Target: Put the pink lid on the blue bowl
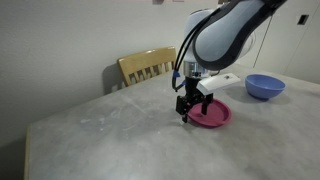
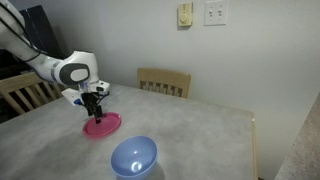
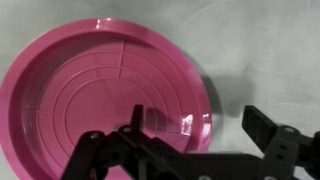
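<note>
Grey table (image 1: 100, 135) bearing the pink lid (image 3: 90, 90), which lies flat beneath the fingers (image 3: 264, 130); its rim passes between them. The blue bowl (image 1: 265, 87) stands well apart from the fingers, uncovered. Gripper (image 1: 191, 114): fingers spread, one over the lid, one outside its rim, nothing clamped.

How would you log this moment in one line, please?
jaws: open, straddling pink lid rim | lid: flat on table | blue bowl: apart, uncovered | grasp: not yet closed

Pink lid (image 3: 100, 90) flat, rim up, concentric ridges inside; blue bowl (image 1: 265, 87) upright, empty, uncovered, apart from lid.
</note>
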You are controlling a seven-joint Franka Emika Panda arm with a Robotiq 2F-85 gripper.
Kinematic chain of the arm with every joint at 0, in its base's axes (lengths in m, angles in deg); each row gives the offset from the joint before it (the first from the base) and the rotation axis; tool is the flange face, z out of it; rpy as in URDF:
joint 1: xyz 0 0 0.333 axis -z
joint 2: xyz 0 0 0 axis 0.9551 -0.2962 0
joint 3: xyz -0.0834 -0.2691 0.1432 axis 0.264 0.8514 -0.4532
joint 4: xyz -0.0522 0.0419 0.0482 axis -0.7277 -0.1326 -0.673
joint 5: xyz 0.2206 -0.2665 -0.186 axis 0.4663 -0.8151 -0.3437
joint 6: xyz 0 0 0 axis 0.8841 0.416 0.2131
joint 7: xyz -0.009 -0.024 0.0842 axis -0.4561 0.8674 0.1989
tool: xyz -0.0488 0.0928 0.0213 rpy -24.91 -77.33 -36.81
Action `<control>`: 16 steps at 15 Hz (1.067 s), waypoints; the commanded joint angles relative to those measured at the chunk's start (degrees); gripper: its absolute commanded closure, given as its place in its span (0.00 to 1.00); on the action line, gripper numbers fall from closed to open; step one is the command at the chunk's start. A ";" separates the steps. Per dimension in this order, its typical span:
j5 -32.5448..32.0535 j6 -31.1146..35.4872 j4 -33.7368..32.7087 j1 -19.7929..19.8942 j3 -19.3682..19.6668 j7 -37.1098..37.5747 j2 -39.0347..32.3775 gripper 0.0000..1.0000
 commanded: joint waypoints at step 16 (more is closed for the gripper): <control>1.16 -3.06 -4.25 1.25 -0.54 -1.49 -2.16 0.97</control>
